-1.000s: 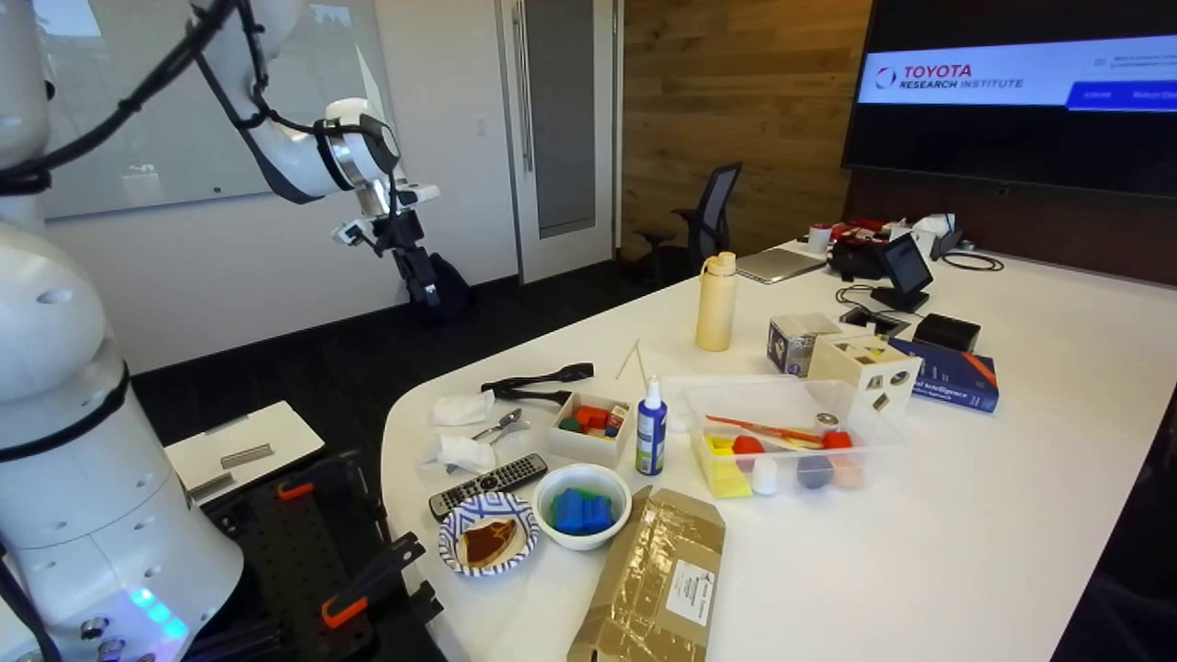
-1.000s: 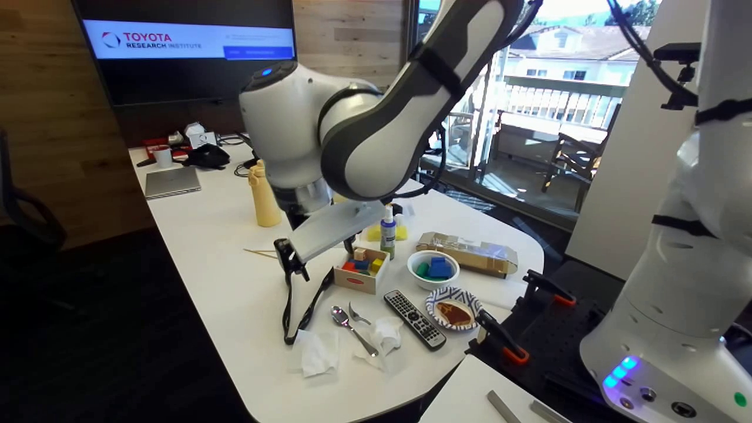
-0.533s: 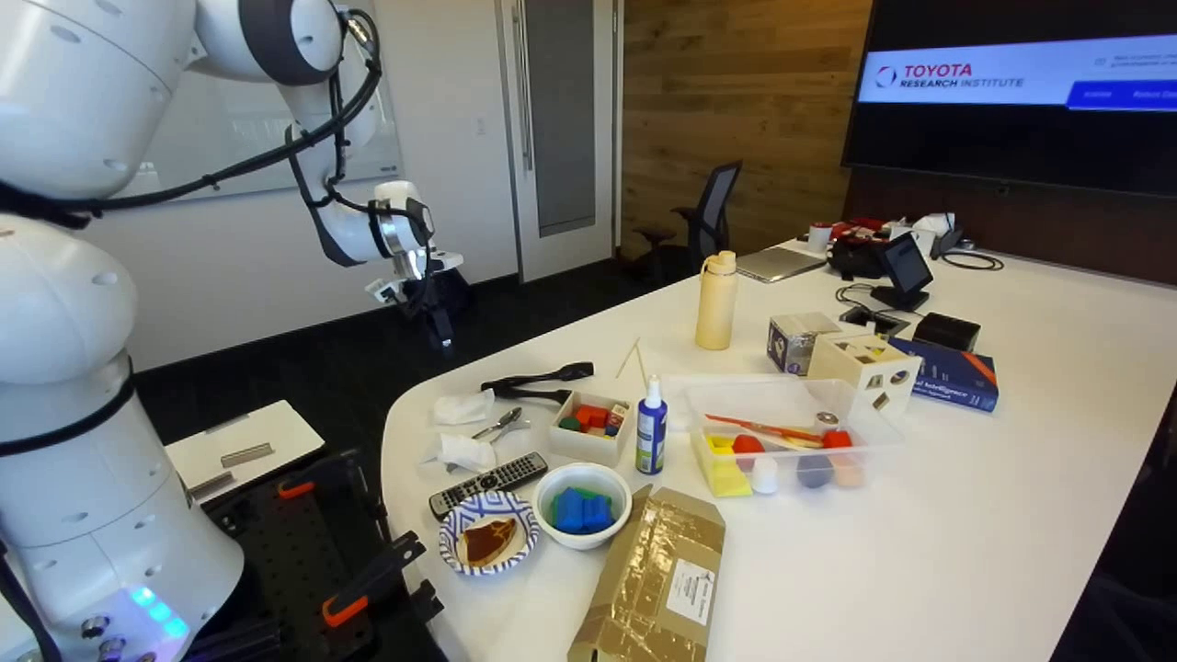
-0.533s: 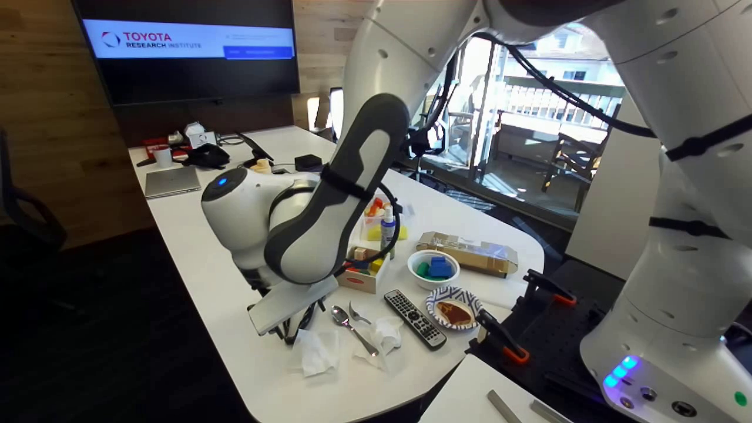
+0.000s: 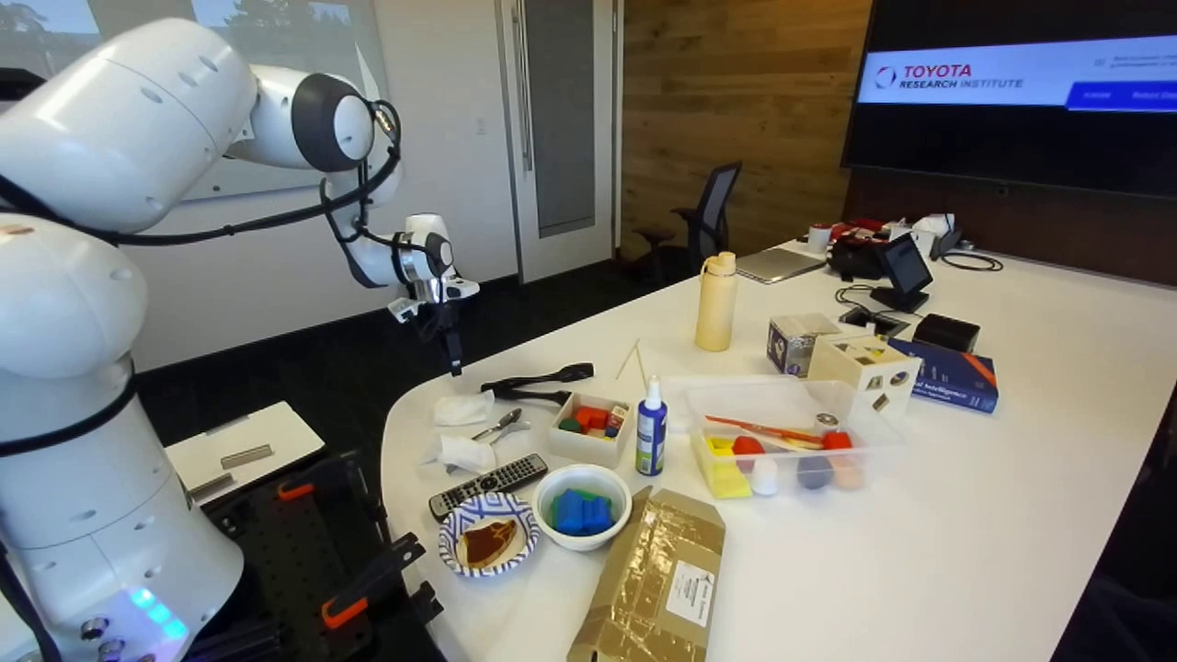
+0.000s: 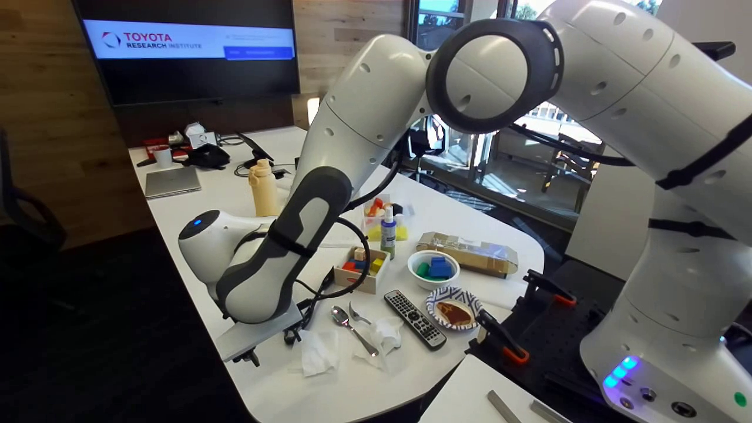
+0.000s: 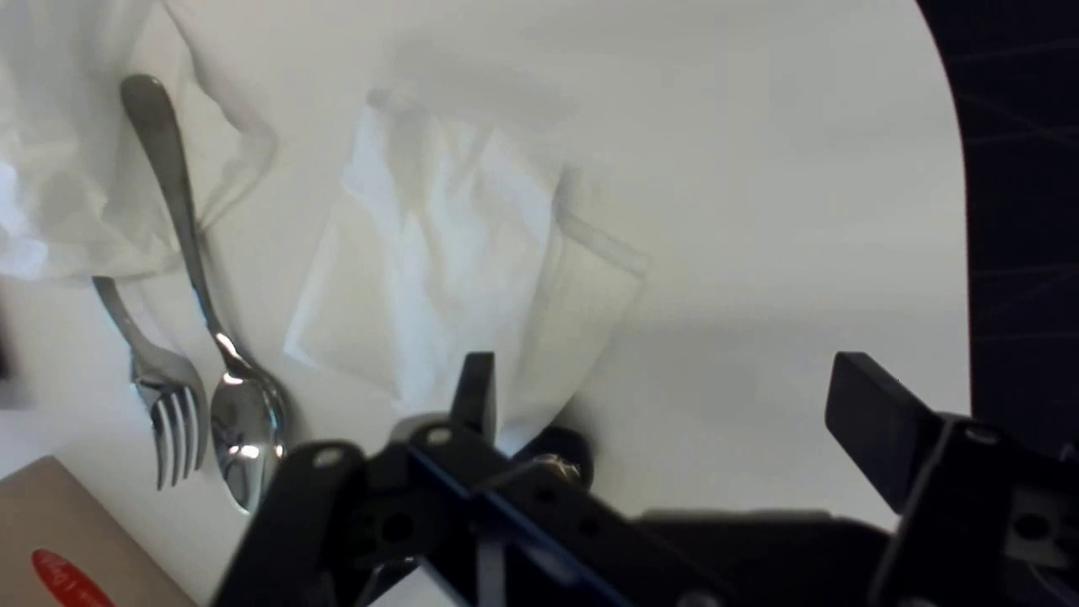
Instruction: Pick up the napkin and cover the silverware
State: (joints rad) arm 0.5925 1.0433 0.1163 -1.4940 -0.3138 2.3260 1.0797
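Both exterior views show a box [image 5: 587, 450] of blocks [image 5: 593, 418] near the silverware [image 6: 341, 317].

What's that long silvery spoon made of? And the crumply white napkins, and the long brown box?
The silvery spoon looks like polished metal, perhaps steel: it has bright glints. The crumpled white napkins seem thin, dull paper, creased and folded, though cloth is possible. The long brown box looks like cardboard: folded edges, perhaps taped, as parts shine.

a rumpled white napkin [image 7: 455, 261] lies beside a shiny spoon [image 7: 242, 405] and fork [image 7: 166, 368], the fork's handle seemingly part-covered.
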